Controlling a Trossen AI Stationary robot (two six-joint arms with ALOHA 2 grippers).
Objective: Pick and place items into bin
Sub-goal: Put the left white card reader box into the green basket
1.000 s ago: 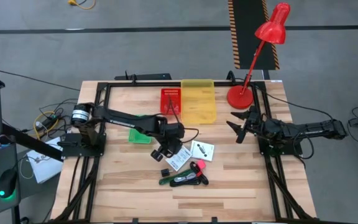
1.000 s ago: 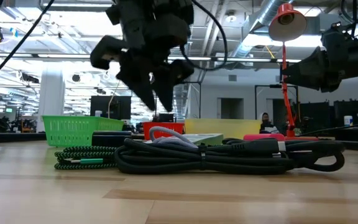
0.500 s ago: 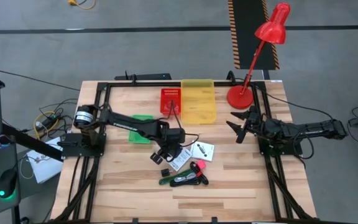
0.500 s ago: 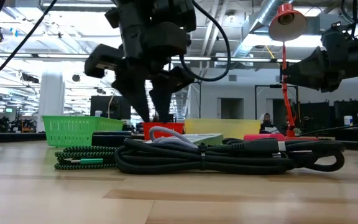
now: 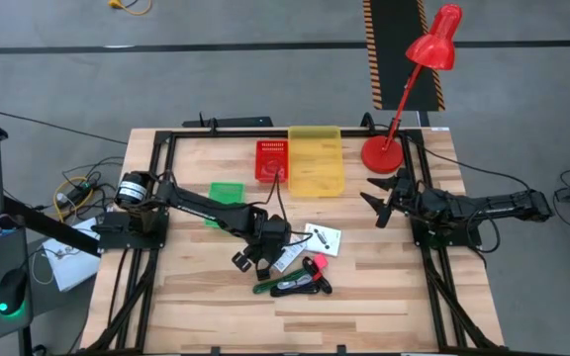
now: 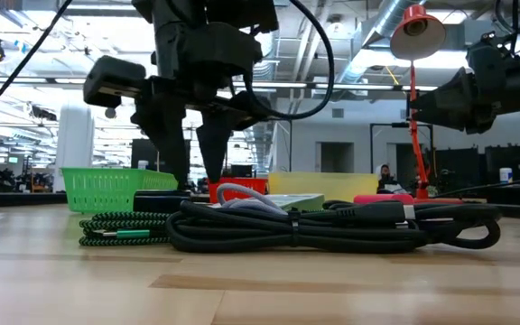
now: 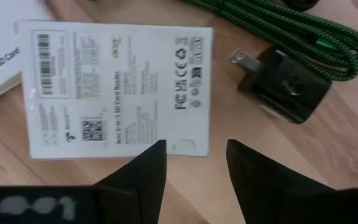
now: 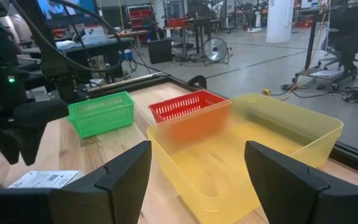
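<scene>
Hovering mid-table with the left gripper [image 5: 248, 259], fingers spread and holding nothing, just above the white packet [image 7: 117, 87] and beside the black plug block [image 7: 284, 87]. Waiting at the right edge with the right gripper [image 5: 376, 198], fingers wide apart, empty.

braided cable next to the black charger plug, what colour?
Green-and-black braid on the cable; left wrist view shows it best.
</scene>
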